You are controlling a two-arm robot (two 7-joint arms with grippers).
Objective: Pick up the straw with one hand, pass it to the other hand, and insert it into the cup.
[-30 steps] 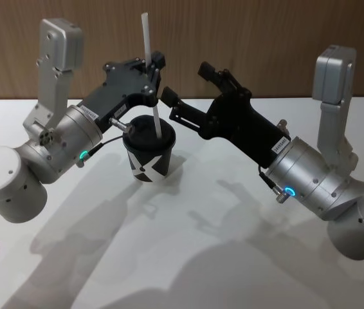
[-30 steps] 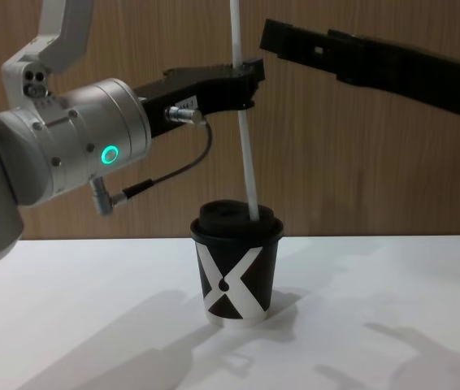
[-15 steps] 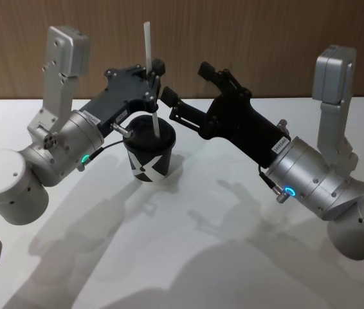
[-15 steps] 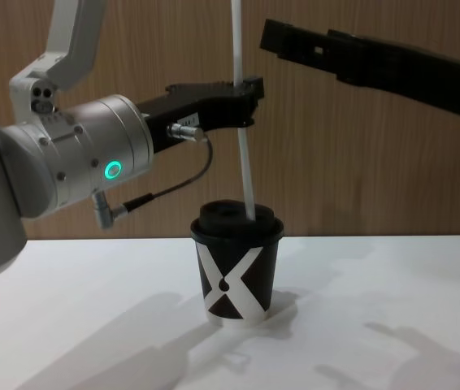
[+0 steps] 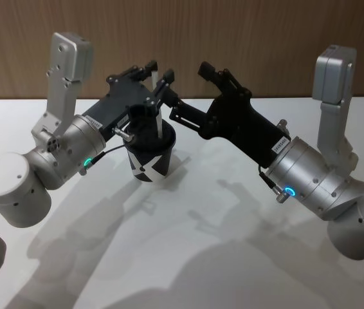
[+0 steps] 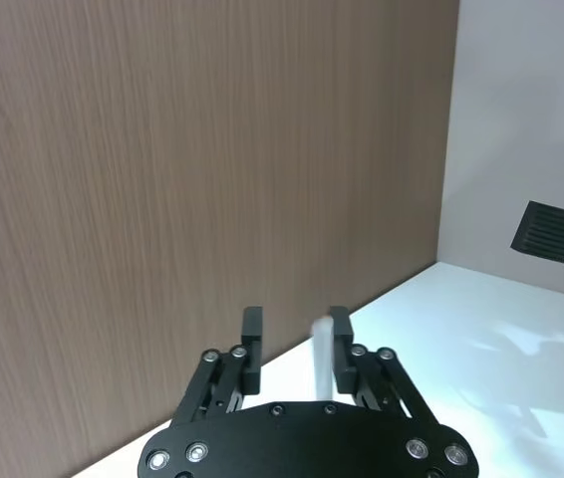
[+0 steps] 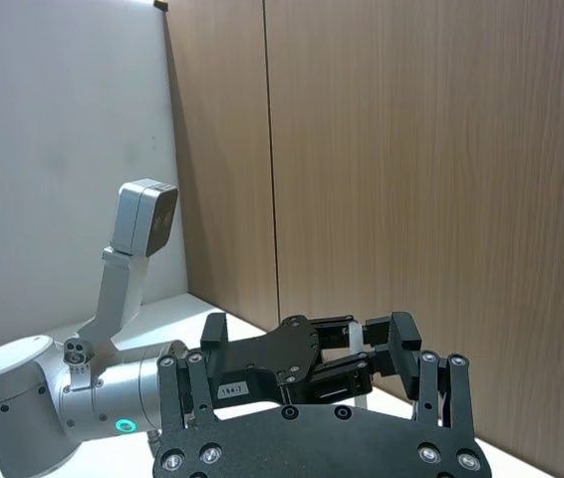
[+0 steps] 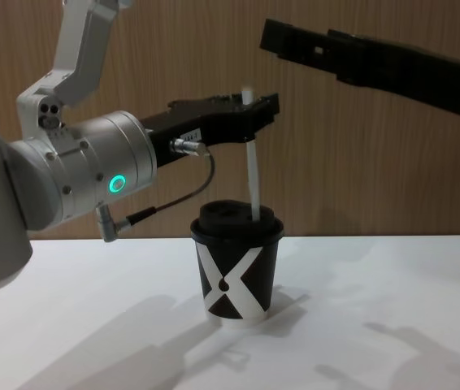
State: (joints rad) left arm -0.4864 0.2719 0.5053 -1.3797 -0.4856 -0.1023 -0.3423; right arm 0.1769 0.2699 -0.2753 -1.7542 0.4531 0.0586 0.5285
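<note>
Head view: the straw is seen standing in the lid of the cup, part of its length already sunk. The left gripper is placed above the cup with its fingers spread, the straw top rising between them. The right gripper is held just beside it, parted and empty. A risk is judged here: should the left arm be withdrawn sideways rather than upward, the straw could be caught by a finger and the light cup tipped over.

Left wrist view: the left gripper is shown released, a clear gap between the fingers; the straw lies close against one finger (contact cannot be confirmed).

Right wrist view: the right gripper is recorded as open and holding nothing, with the left gripper beyond it.

Chest view: the straw is observed leaning slightly in the domed lid of the cup, which rests upright on the white table. Its tip sits level with the left gripper. A further hazard is judged: the straw may not be fully seated.
</note>
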